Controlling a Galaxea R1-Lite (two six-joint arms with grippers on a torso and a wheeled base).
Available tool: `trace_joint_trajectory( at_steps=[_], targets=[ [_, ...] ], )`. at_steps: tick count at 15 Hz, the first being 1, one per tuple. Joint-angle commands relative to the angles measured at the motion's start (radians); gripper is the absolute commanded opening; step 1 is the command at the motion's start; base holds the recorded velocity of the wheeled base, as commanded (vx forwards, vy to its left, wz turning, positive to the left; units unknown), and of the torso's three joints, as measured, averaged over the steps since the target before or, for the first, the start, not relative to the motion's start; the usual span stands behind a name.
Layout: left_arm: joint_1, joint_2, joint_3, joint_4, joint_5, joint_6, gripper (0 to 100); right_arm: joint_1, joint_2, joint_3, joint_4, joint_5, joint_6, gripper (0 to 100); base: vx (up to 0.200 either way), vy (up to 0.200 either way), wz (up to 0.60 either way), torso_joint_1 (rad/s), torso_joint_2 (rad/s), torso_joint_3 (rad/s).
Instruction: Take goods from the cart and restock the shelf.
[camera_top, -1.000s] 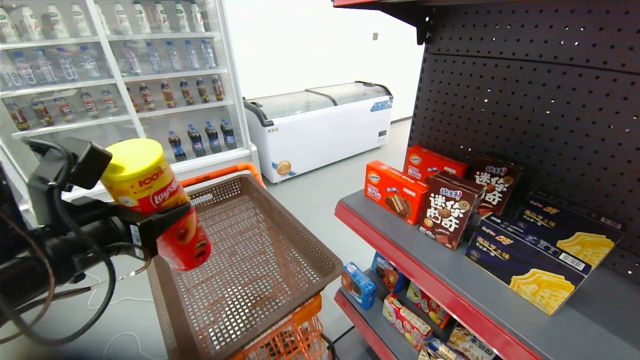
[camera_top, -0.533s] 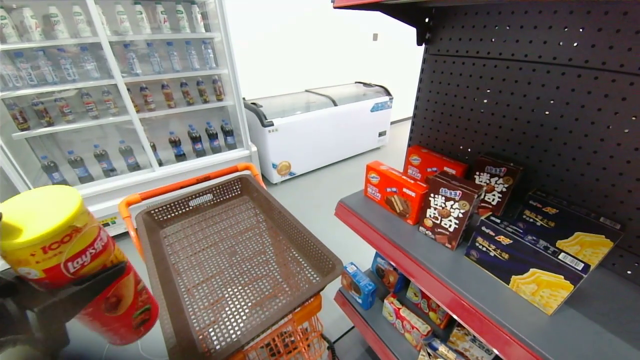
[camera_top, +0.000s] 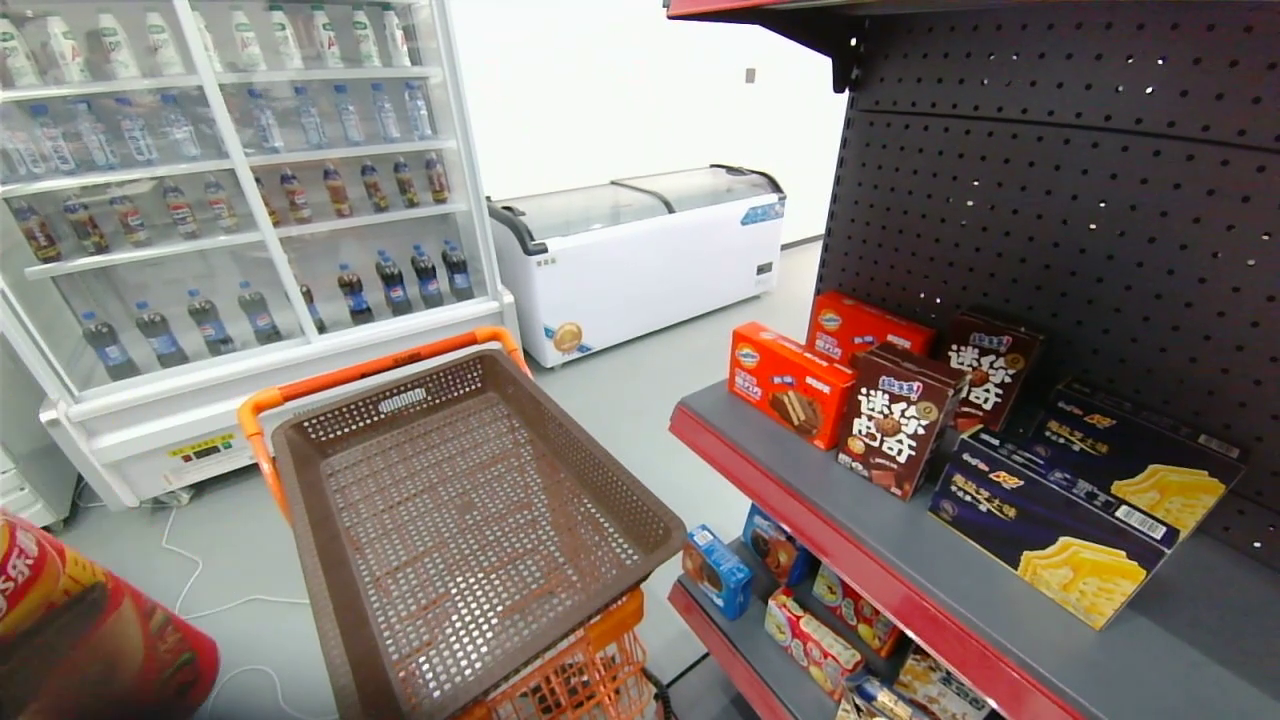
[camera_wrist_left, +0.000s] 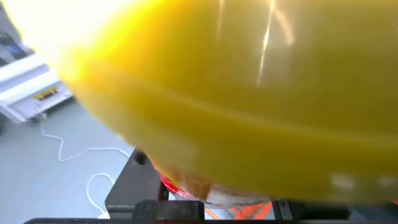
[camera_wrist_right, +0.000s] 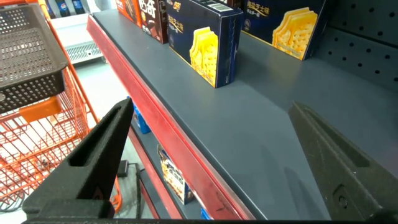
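The red cylindrical crisp can (camera_top: 85, 640) with a yellow plastic lid (camera_wrist_left: 249, 93) is low at the robot's left, off the floor and just beside the near corner of the cart. The left gripper (camera_wrist_left: 199, 198) is clamped around its red body below the lid (its black frame shows right against the can in the left wrist view).

To the can's right, a brown perforated plastic basket (camera_top: 450, 520) rests on top of the orange wire cart (camera_top: 350, 372). Farther right stands the grey shelf with a red front edge (camera_top: 790, 465), backed by black pegboard (camera_top: 1050, 200). On it stand orange-red biscuit boxes (camera_top: 790, 382), then brown boxes (camera_top: 895, 420), then dark blue boxes with yellow pictures (camera_top: 1060, 530). Small snack packs (camera_top: 715, 570) sit on the tier below.

The right gripper (camera_wrist_right: 211, 109) hangs over the shelf's grey deck near the dark blue boxes, its two black fingers (camera_wrist_right: 106, 143) spread wide with nothing between them.

Behind the cart are a white chest freezer (camera_top: 640, 260) and a glass-door cooler of bottles (camera_top: 220, 180).
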Motion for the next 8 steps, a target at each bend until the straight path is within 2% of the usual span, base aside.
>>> trace_joint_trajectory(
  at_steps=[1, 5, 7, 8],
  targets=[
    [-0.001, -0.043, -0.01, 0.0, 0.024, 0.014, 0, 0.0, 0.001, 0.0, 0.0, 0.0, 0.0, 100, 0.0, 0.0, 0.0, 0.0, 0.0, 0.0],
    [-0.016, -0.041, 0.004, 0.003, -0.011, 0.017, 0, 0.0, 0.001, 0.0, 0.0, 0.002, -0.001, 100, 0.0, 0.0, 0.0, 0.0, 0.0, 0.0],
    [-0.024, -0.044, 0.041, 0.014, -0.09, 0.009, 0, 0.0, 0.001, 0.0, 0.0, 0.0, -0.001, 100, 0.0, 0.0, 0.0, 0.0, 0.0, 0.0],
    [-0.04, -0.049, 0.062, 0.007, -0.175, 0.004, 0, 0.0, 0.001, 0.0, 0.0, 0.0, 0.0, 100, 0.0, 0.0, 0.0, 0.0, 0.0, 0.0]
  ],
)
